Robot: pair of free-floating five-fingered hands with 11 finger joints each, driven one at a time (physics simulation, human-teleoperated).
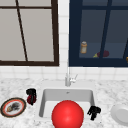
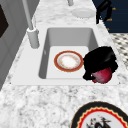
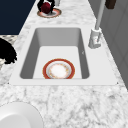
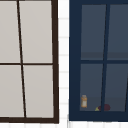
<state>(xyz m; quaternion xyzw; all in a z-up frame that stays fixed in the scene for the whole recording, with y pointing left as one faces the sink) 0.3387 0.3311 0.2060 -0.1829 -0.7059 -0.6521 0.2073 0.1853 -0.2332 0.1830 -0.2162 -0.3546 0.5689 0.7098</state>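
Note:
My left hand (image 1: 31, 94) hangs over the counter left of the sink, its fingers curled round a dark red round fruit (image 1: 30, 100). From the left side the same hand (image 2: 100, 60) caps the fruit (image 2: 103, 76) near the sink's rim. From the right it (image 3: 46, 3) shows far off, with the fruit (image 3: 45, 7) just above a patterned plate (image 3: 51, 13). A red-rimmed plate (image 2: 68, 61) lies on the sink floor. My right hand (image 1: 94, 112) hovers at the sink's right front corner, fingers relaxed and hanging, holding nothing.
The patterned plate (image 1: 13, 107) sits on the marble counter at far left, a white plate (image 1: 121, 113) at far right. The faucet (image 1: 68, 77) stands behind the sink (image 1: 67, 93). A dark blue glass-door cabinet (image 4: 100, 62) holds an orange bottle (image 4: 84, 101).

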